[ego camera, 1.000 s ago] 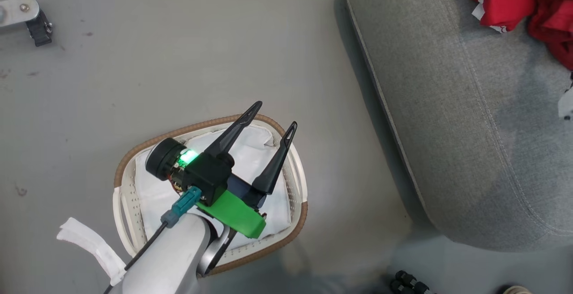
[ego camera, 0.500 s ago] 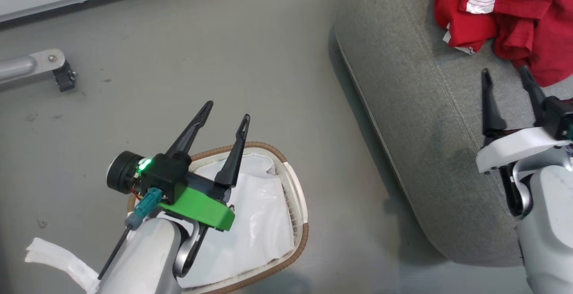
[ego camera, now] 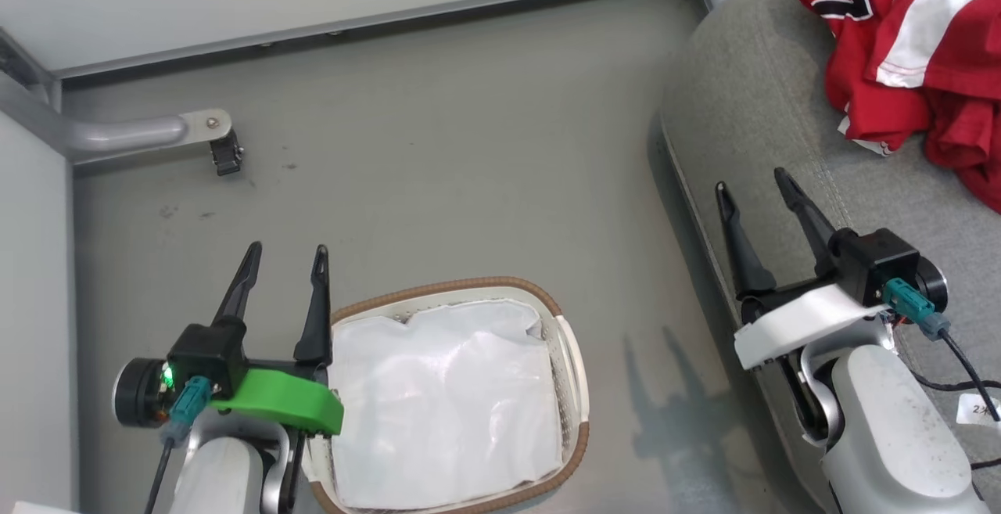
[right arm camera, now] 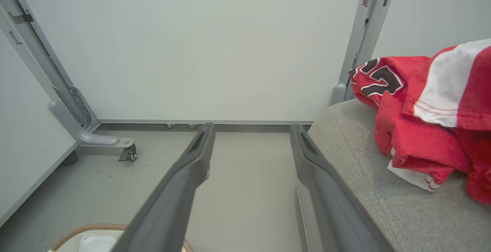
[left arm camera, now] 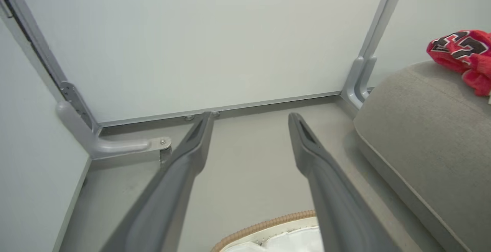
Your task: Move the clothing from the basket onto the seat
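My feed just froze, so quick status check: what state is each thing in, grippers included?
Clothing: two red garments, crumpled in a heap on the seat.
Basket: upright on the floor, white sheet inside.
Seat: carrying the clothing at its far end.
Left gripper: open, empty, beside the basket.
Right gripper: open, empty, above the seat's near edge.

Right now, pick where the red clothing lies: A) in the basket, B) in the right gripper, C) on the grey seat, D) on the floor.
C: both red garments lie heaped on the seat, while the basket holds a white sheet.
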Tool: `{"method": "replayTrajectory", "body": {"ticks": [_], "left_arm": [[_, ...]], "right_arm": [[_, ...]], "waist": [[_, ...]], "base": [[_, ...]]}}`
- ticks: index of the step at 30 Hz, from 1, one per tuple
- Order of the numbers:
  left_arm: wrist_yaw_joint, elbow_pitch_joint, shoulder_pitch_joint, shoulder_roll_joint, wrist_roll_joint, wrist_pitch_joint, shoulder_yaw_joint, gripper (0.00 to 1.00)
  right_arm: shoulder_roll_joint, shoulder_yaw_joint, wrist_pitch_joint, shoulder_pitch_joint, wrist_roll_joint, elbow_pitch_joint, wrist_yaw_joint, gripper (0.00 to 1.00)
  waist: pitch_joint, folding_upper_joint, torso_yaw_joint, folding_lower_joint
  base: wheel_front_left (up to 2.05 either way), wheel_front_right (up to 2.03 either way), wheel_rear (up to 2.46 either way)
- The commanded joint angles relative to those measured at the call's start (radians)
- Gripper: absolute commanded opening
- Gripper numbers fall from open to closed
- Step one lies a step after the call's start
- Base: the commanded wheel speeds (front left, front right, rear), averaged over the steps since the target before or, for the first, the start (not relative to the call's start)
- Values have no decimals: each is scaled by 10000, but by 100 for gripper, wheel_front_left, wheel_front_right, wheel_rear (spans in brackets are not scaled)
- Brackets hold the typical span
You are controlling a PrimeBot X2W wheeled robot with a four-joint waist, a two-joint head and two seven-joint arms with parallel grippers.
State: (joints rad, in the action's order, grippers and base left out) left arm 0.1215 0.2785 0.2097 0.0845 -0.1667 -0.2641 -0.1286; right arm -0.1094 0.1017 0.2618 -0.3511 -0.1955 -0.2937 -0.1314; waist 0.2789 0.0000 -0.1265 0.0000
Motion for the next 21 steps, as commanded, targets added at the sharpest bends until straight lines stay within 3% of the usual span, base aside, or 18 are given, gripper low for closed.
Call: {"method": "replayTrajectory", "body": {"ticks": [1, 9, 21], "left_arm": [[-77, 53, -258, -57, 142, -5, 232, 100], [-271, -208, -1232, -268, 566, -4, 1168, 100], [-345, -215, -2711, -337, -76, -3, 1637, 100]], "right_arm": [[11, 9, 47, 231, 20, -25, 14, 100], [273, -15, 47, 1138, 115, -175, 14, 100], [522, -404, 47, 2813, -61, -183, 14, 100]], "waist": [[-593, 0, 563, 0], [-1341, 0, 914, 0], [-2475, 0, 930, 0]], "base": [[0, 0, 0], [0, 0, 0], [0, 0, 0]]}}
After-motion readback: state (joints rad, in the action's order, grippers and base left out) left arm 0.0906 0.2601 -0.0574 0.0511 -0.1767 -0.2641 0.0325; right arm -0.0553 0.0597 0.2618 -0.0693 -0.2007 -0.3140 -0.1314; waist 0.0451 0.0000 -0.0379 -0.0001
